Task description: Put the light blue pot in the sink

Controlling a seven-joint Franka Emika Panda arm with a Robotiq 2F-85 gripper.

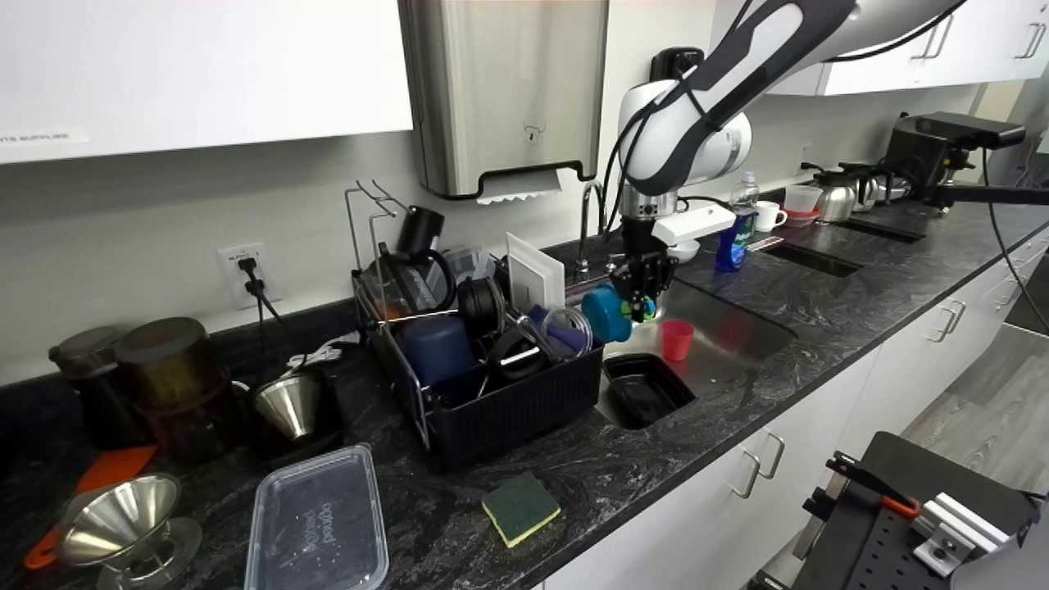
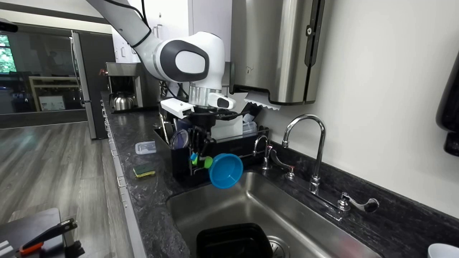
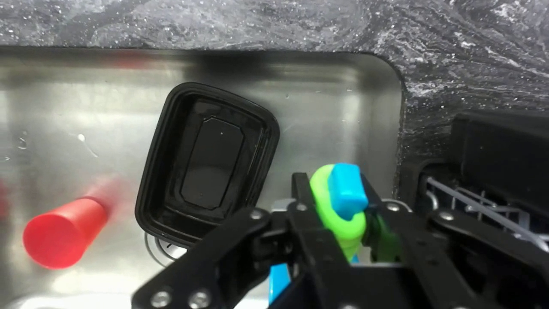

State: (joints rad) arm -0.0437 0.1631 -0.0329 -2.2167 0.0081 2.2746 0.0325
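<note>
Okay, pincer (image 3: 333, 184): drawn in tight on the green handle (image 2: 208, 162), no slack gap visible.
Light blue pot (image 2: 226, 171): aloft beside the pincer, mouth tipped sideways; probably light, stiff plastic, hard to break.
Handle: right place to hold; likely smooth, pot could twist about it.
Sink (image 3: 107, 128): below the pincer; lower gently, avoiding black container (image 3: 214, 159).

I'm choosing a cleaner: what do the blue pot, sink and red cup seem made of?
Blue pot: probably smooth plastic, blue inside and out; enamel possible. Sink: likely satin stainless steel, grey with blurred reflections. Red cup: probably plastic, uniformly red; finish unclear.
</note>
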